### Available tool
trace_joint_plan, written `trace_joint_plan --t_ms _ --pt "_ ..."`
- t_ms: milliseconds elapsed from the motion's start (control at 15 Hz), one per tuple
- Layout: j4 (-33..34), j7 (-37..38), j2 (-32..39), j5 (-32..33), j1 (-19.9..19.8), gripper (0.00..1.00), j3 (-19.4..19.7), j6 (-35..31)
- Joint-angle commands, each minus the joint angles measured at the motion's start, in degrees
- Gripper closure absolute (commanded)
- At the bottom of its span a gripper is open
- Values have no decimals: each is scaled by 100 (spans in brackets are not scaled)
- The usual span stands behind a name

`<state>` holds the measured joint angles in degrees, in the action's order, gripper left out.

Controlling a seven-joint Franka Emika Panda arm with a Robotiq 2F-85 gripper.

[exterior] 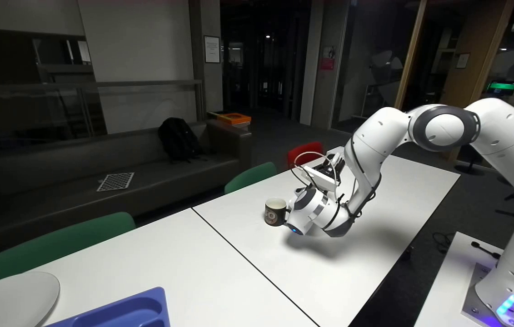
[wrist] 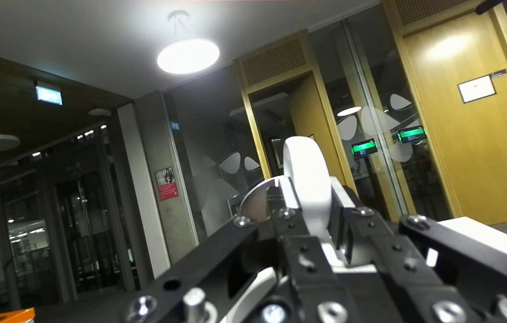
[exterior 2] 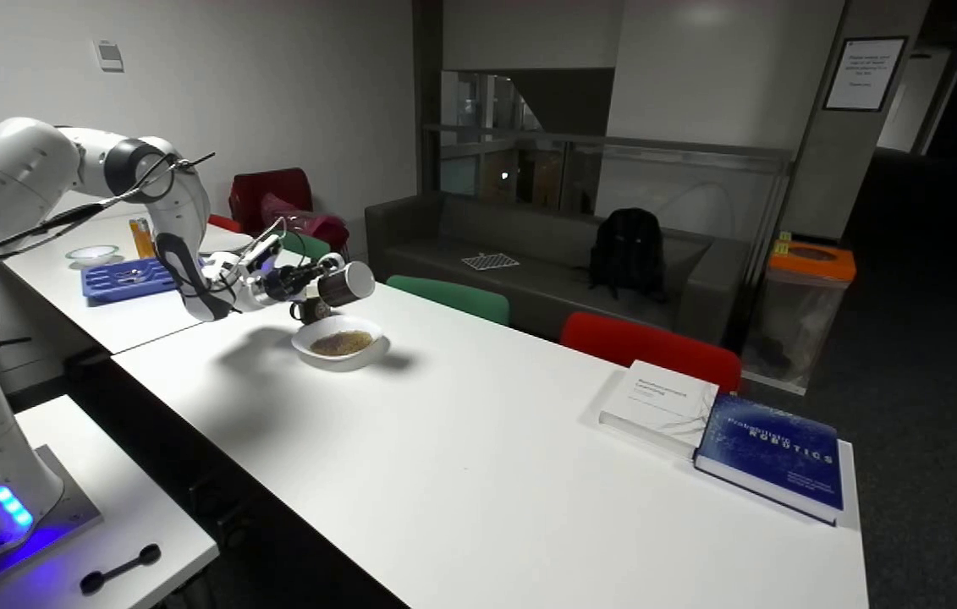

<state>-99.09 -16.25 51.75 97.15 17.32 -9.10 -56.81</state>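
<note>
My gripper [wrist: 311, 190] is shut on the white handle [wrist: 309, 163] of a mug. In an exterior view the held mug [exterior 2: 334, 290] is dark with a white end, tipped on its side in the air, the white end facing right. A white bowl [exterior 2: 302, 342] with brown grains [exterior 2: 343, 342] sits on the table below it. A dark mug [exterior: 275, 213] with a round print stands upright on the table beside the wrist; it also shows behind the bowl [exterior 2: 309, 311]. In an exterior view the arm hides the held mug and bowl.
A blue tray [exterior: 159, 302] and a grey-white plate [exterior: 16, 295] lie on the adjoining table. An orange bottle [exterior 2: 141, 238] and a small bowl [exterior 2: 93, 254] stand by the tray. A white book [exterior 2: 660, 402] and a blue book [exterior 2: 770, 452] lie at the far end. Chairs line one side.
</note>
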Motion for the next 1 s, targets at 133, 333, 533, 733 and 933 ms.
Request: trace_joint_plan --t_ms 133,333,533,733,933 --pt "219 -350 58 -68 139 95 99 399" --pt "241 -425 65 -76 145 95 105 424" --pt "252 -519 69 -92 157 95 112 492" --pt "254 -574 74 -82 157 95 110 570" --pt "274 -378 64 -111 103 95 49 476"
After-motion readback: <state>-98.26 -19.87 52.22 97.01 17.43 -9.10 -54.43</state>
